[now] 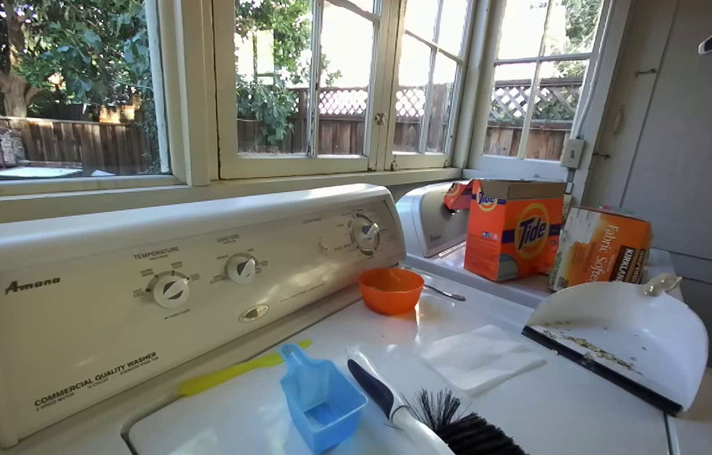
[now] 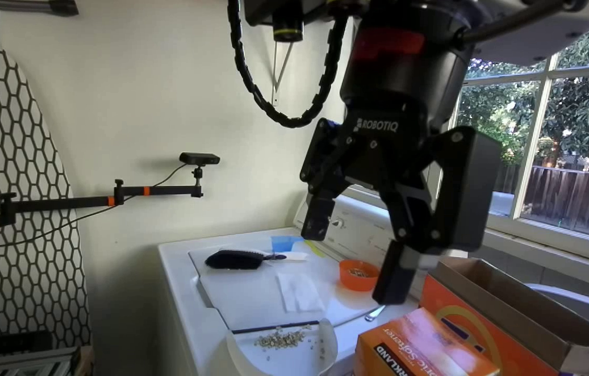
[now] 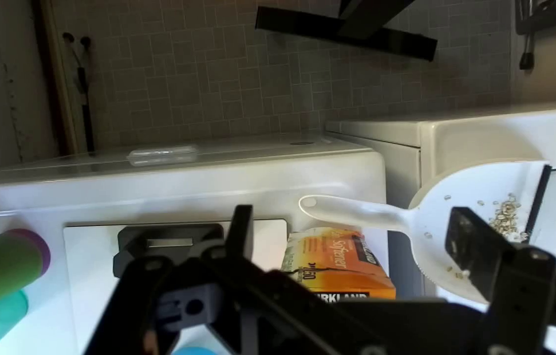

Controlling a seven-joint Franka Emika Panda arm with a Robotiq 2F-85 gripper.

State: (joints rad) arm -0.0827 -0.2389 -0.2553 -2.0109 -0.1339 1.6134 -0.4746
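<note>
The claw [image 2: 355, 248] hung in the air with its fingers spread well apart, pinching nothing. In the wrist view the white dustpan [image 3: 475, 192] showed below it; the handle [image 3: 356, 209] ran across the space between the fingertips, and one finger hid part of the pan. The dustpan sat at one end of the counter [image 1: 558, 404] – a white washer top – with its dark lip on the lid and its handle reaching over the gap to the machine alongside. Pale crumbs [image 2: 281, 338] lay heaped in the pan near that lip.

Next to the handle stood an orange fabric softener box [image 1: 602, 249], and just beside it a taller Tide box [image 1: 513, 230], open at the top. A white sheet [image 1: 485, 357] lay on the counter between the dustpan and a black-bristled brush [image 2: 237, 259]. An orange bowl [image 1: 392, 292] with pale bits inside stood near the control panel [image 1: 109, 309], a metal utensil [image 1: 450, 292] just beside it. Farther along were a blue scoop [image 1: 321, 401] and a yellow utensil [image 1: 235, 371], one end of which passed behind the scoop.
</note>
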